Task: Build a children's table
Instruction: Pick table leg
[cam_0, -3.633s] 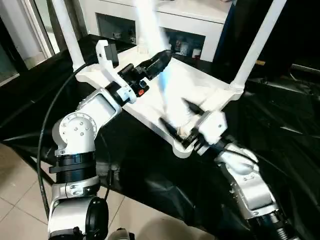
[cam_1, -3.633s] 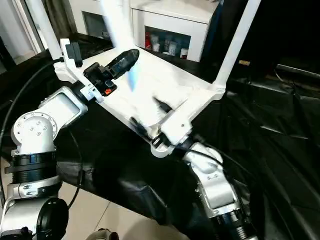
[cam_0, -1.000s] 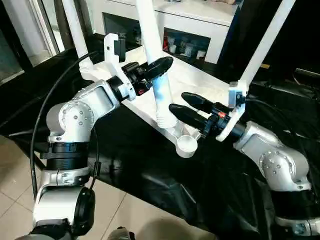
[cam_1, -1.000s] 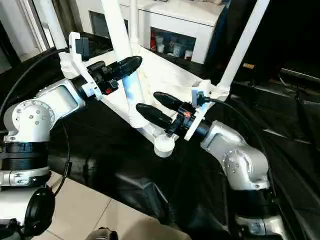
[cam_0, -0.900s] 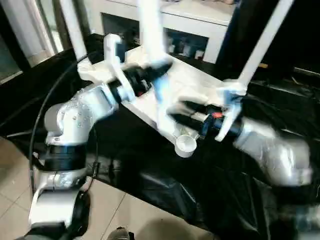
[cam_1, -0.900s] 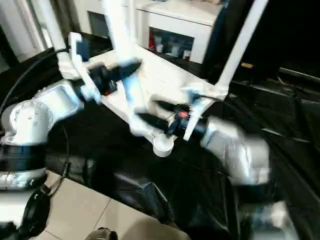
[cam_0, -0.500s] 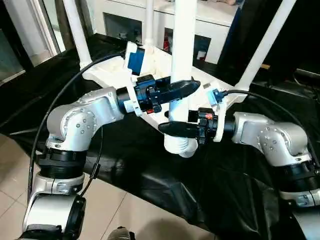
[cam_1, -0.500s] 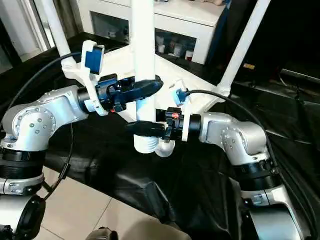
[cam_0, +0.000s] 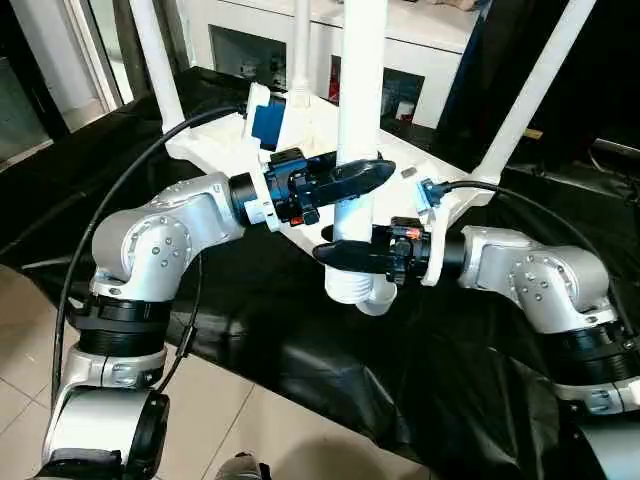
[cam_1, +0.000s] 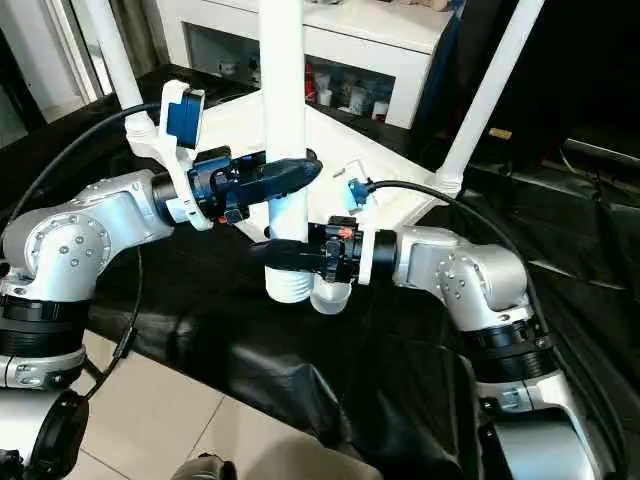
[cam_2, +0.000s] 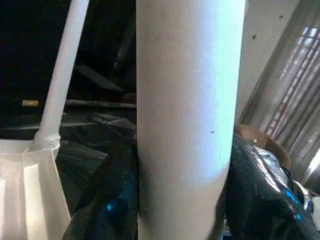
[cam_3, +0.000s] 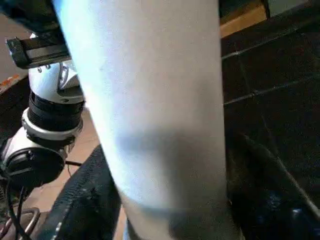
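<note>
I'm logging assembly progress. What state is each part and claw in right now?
Held leg: upright, threaded end just above the near corner socket.
Table top: upside down on the black sheet.
Other three legs: standing in their sockets.
Left claw: shut on the held leg.
Right claw: around the leg, lower down.

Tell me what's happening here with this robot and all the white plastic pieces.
The robot is assembling a children's table. The tabletop lies upside down on black sheeting with three legs already standing in its corner sockets. Both grippers are on the fourth leg, held upright: the left gripper higher up, the right gripper just above the threaded end. That end sits beside the empty near corner socket, not yet in it.
</note>
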